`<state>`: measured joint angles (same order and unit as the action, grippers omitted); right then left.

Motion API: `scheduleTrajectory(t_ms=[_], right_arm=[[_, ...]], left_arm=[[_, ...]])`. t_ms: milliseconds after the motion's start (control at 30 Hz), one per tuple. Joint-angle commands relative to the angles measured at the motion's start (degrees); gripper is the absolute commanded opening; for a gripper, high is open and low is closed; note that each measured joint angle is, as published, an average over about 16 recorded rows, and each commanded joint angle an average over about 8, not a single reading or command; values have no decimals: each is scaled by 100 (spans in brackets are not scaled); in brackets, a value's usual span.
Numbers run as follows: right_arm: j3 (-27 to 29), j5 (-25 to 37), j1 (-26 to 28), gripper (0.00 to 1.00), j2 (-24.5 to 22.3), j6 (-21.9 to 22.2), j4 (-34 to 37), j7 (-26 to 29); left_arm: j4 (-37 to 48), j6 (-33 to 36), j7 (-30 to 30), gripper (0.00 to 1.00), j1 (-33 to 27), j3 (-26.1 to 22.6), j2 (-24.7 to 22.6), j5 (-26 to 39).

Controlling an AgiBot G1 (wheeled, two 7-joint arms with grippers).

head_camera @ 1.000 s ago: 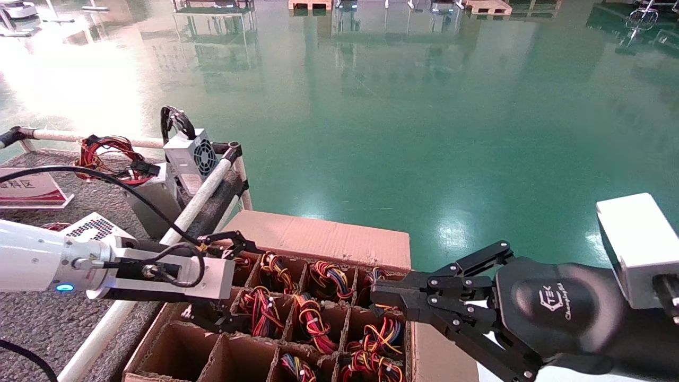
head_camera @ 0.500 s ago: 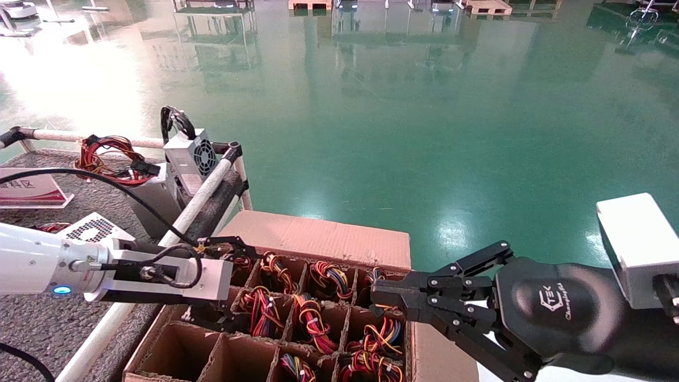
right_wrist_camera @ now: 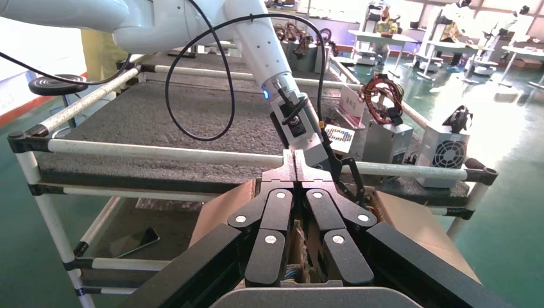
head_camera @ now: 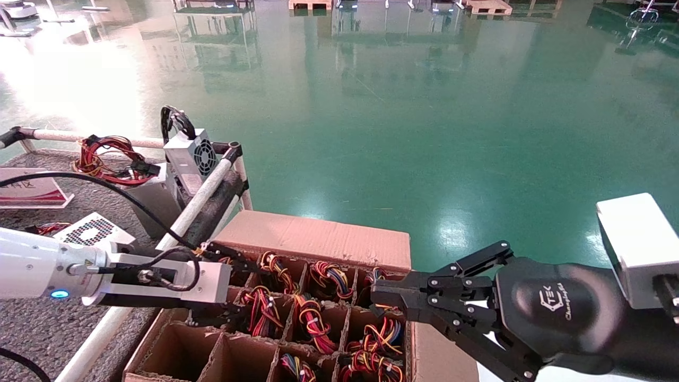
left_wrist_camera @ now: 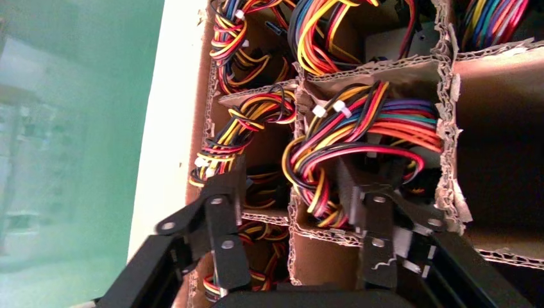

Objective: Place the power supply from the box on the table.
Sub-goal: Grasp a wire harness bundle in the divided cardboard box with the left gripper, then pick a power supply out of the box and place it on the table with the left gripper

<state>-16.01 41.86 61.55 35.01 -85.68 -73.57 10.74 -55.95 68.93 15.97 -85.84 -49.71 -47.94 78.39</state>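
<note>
The left gripper (head_camera: 225, 286) reaches into the box (head_camera: 318, 241), its fingers (left_wrist_camera: 224, 192) spread open either side of a wire bundle (left_wrist_camera: 359, 138) in one cell. The right gripper (head_camera: 379, 297) hangs clenched, empty, over the box's right edge, beside the table (head_camera: 32, 329).

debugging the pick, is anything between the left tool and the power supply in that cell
Yes: the left tool is open, straddling a cardboard divider of the box, and a tied wire bundle covers the cell, hiding any metal body.
</note>
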Motion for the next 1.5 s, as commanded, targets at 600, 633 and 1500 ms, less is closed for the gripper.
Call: scheduleTrajectory(t_ms=[600,633,1500], right_arm=[[0,0,0,0,0,0,0,0],[0,0,0,0,0,0,0,0],[0,0,0,0,0,0,0,0]], left_arm=[[4,41,-31,0,44,26,59,-70],[4,45,-33,0,44,30,63,-76],[-269,349,196,0,-406,482,787,-1555]])
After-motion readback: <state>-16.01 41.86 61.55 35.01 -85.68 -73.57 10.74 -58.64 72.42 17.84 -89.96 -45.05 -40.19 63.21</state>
